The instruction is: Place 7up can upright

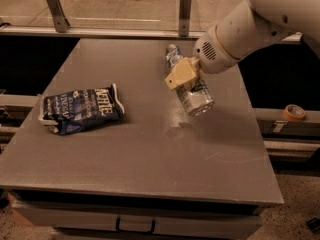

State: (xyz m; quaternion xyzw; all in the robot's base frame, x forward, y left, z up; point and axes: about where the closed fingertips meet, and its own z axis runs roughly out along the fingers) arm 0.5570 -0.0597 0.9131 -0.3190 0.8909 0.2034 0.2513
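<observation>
The 7up can [196, 98] is a silver can with a green band. It hangs tilted in the air above the right middle of the grey table [140, 149], its round end facing me. My gripper [186, 80] is shut on the can's upper part, with a tan finger [178, 74] across its left side. The white arm comes in from the upper right.
A dark blue chip bag [80, 109] lies flat on the table's left side. A small silver can [173, 55] lies behind the gripper near the far edge. A tape roll [292, 112] sits on a ledge off the table's right.
</observation>
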